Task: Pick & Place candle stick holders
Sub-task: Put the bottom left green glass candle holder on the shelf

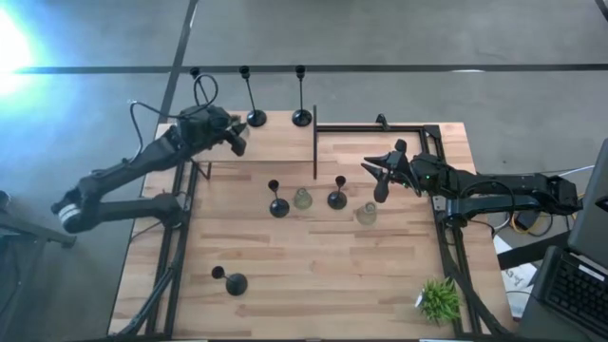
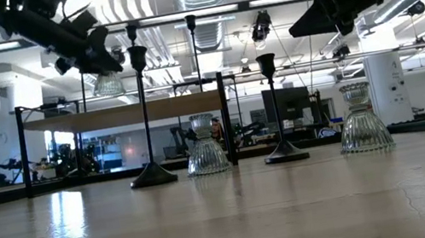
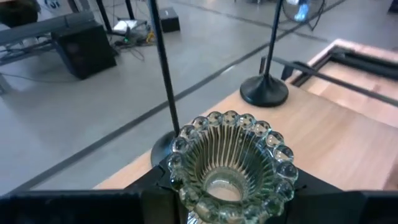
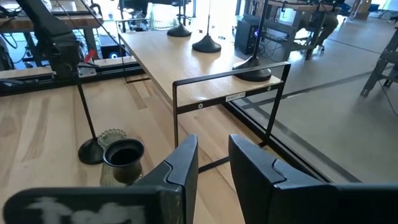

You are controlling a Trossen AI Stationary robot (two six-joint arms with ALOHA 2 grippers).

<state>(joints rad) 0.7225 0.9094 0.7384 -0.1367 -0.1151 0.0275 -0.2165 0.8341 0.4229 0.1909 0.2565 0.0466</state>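
**A:** While the left gripper (image 1: 236,136) hangs over the far left corner of the table (image 1: 313,285), what is in it?

**B:** A glass holder (image 3: 229,167), clamped between its fingers and lifted off the wood; the low view shows it up in the air (image 2: 108,84). From above the gripper hides it almost entirely.

**A:** And the right gripper (image 1: 378,173)?

**B:** Raised above the right side of the table, jaws parted, nothing between them. The low view cuts off most of that arm at the top edge.

**A:** Where do the other holders stand?

**B:** Two tall black ones (image 1: 256,117) (image 1: 301,117) stand at the far edge, just beyond the left gripper. A third tall stem's top shows to their left, its base hidden behind the arm. At mid-table stand two tall black ones (image 1: 278,206) (image 1: 337,199), with a glass one (image 1: 302,199) between them and another glass one (image 1: 367,214) to the right, below the right gripper. One black holder (image 1: 234,282) sits alone, near left.

**A:** Is that one upright?

**B:** Hard to say from above.

**A:** Anything else?

**B:** A thin black frame (image 1: 314,142) at the far middle, and a plant (image 1: 439,298) at the near right corner.
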